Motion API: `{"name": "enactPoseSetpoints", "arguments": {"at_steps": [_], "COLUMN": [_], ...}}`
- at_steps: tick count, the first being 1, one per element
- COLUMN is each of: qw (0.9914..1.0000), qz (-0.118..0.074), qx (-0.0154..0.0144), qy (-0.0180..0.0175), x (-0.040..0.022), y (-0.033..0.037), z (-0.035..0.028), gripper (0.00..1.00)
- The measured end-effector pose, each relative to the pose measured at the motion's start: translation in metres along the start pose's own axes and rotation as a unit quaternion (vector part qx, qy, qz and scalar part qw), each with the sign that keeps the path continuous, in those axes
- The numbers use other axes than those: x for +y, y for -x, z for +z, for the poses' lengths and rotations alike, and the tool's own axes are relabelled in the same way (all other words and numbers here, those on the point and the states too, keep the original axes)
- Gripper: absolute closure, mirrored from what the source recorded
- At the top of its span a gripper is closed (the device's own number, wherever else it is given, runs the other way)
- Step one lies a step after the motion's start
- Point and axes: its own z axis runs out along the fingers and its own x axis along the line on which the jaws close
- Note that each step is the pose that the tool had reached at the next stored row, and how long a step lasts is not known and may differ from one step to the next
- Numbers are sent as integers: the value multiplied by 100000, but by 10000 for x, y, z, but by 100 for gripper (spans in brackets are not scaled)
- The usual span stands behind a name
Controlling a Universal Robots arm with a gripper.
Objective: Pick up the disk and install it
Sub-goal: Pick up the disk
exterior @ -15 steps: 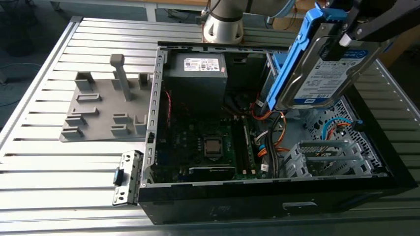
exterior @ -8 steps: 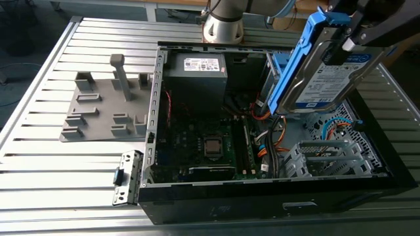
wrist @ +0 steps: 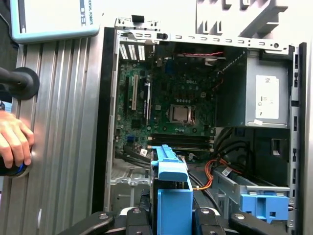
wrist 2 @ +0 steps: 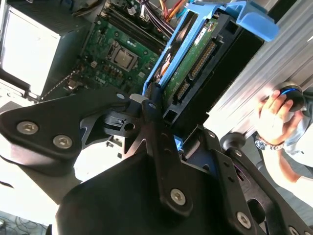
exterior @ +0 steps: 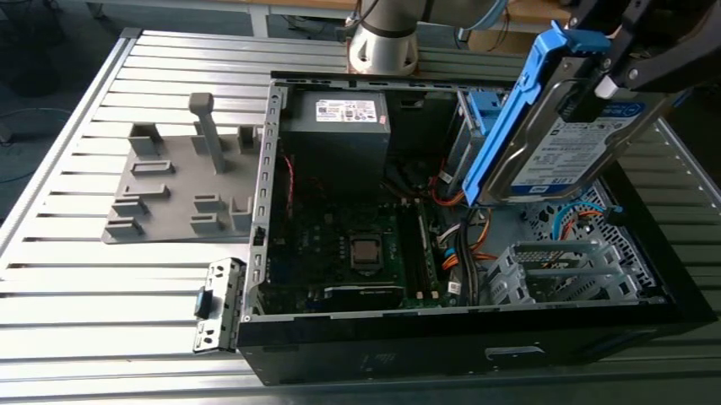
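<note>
Exterior view: the gripper (exterior: 617, 80) holds the disk (exterior: 569, 148) aloft at two o'clock of the frame, tilted on edge above the open computer case (exterior: 451, 329).
Fingers: the fingers (wrist 2: 159, 142) are clenched on the disk's blue caddy from both sides, as the second wrist view shows most closely.
Disk: it hangs clear of the case interior, touching nothing but the gripper, with its white-and-blue label facing the exterior camera.
Done: the pick-up looks complete.
Left: installation, by this evidence. The disk sits in no bay. The empty blue bracket (exterior: 487, 108) lies at one o'clock and the silver drive cage (exterior: 552, 270) at four o'clock, both below the disk.
Bystander: a person's hand (wrist: 14, 139) rests on a round device on the slatted table (exterior: 113, 295) beside the case.
</note>
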Motion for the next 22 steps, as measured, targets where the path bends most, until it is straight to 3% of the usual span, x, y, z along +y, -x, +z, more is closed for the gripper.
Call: {"name": "enactPoseSetpoints", "arguments": {"at_steps": [22], "qw": [100000], "qz": [16], "qx": [241], "qy": [16], "x": [-3], "y": [-155], "z": [4], "gripper": [64]}}
